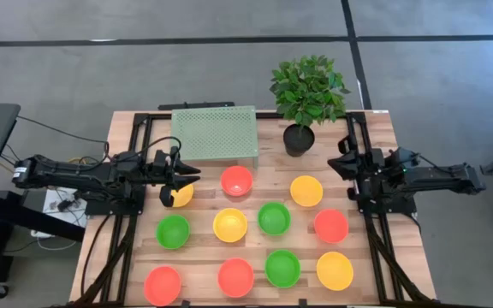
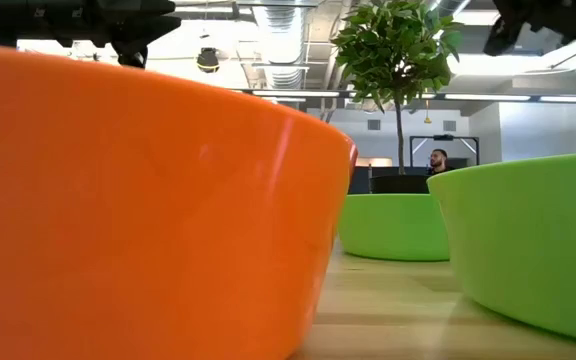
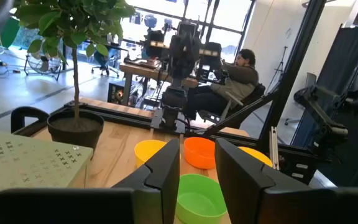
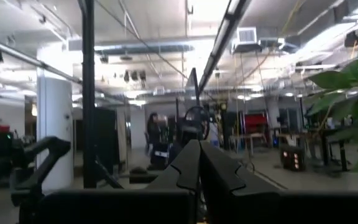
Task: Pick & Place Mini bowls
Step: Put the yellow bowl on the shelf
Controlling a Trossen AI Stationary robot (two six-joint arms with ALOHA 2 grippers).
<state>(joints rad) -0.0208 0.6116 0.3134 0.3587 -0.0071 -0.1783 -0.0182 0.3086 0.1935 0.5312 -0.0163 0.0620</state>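
Note:
Several mini bowls in yellow, red and green sit upright on their bases on the wooden table [image 1: 375,282], among them a red one [image 1: 237,180], a green one [image 1: 274,218] and a yellow one [image 1: 230,225]. My left gripper [image 1: 178,178] hangs open and level above the table's left side, over the edge of a yellow bowl [image 1: 183,196]. In the left wrist view nothing is between the fingers of this gripper [image 3: 197,146]. My right gripper [image 1: 335,164] is shut at the table's right side, beside the plant pot. The right wrist view shows this gripper [image 4: 199,149] tilted upward into the room, holding nothing.
A pale green perforated rack [image 1: 214,133] stands at the far edge, with a leafy plant in a black pot [image 1: 299,139] to its right. Black frame rails [image 1: 383,248] run along both table sides. A seated person [image 3: 241,68] shows in the room beyond.

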